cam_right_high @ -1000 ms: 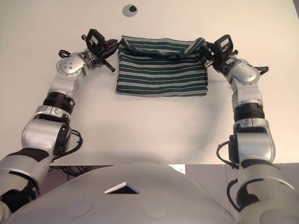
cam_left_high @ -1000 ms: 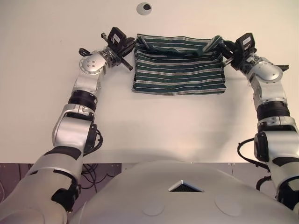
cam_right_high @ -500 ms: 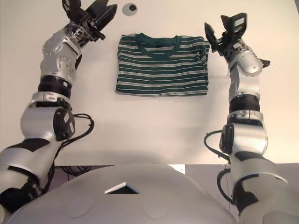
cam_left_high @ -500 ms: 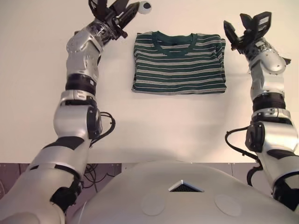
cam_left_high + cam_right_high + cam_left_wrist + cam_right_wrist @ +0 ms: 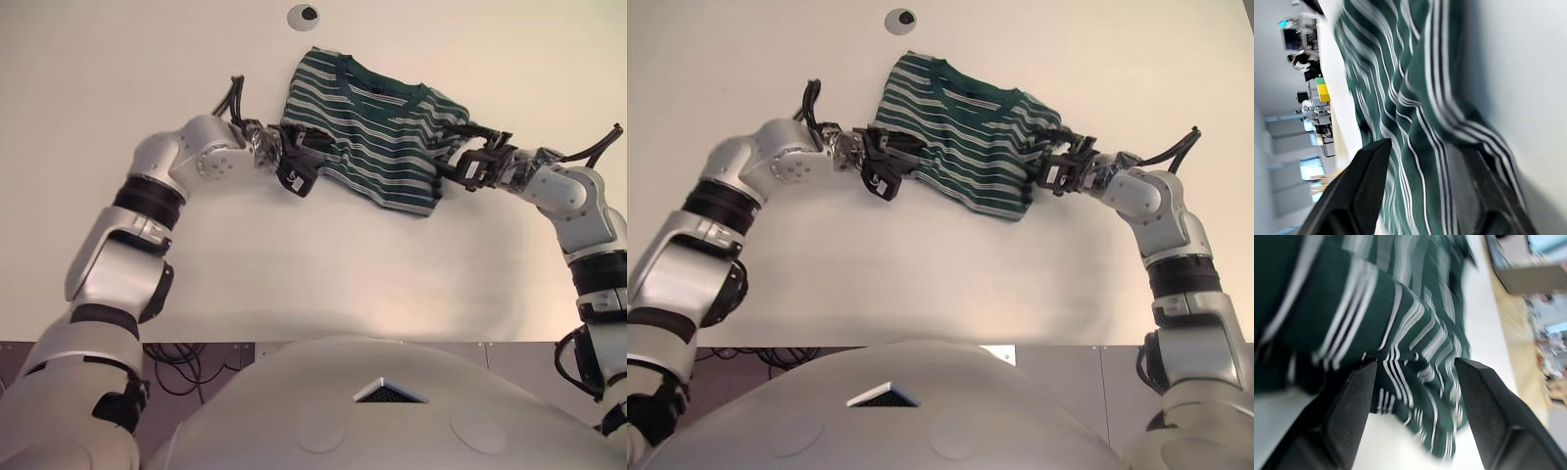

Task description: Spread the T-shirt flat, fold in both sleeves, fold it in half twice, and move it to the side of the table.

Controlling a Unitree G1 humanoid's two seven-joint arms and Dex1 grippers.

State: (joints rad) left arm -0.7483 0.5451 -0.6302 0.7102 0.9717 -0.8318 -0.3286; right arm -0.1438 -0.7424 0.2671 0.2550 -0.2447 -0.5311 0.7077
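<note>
In the head view, a folded green T-shirt [image 5: 377, 147] with white stripes lies skewed on the white desk [image 5: 323, 264], towards its far edge, with the collar edge facing away from the robot. Its long axis runs crosswise from the left hand [image 5: 302, 162] to the right hand [image 5: 458, 162]. One hand sits at each short end, and both are equally near.

In the left wrist view, that hand appears clamped on the folded edge.

In the right wrist view, the other hand likewise seems to pinch the striped fold.

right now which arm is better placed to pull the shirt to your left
Left, probably: the left gripper is at the T-shirt's left edge, table beyond it; the right gripper would push.
</note>
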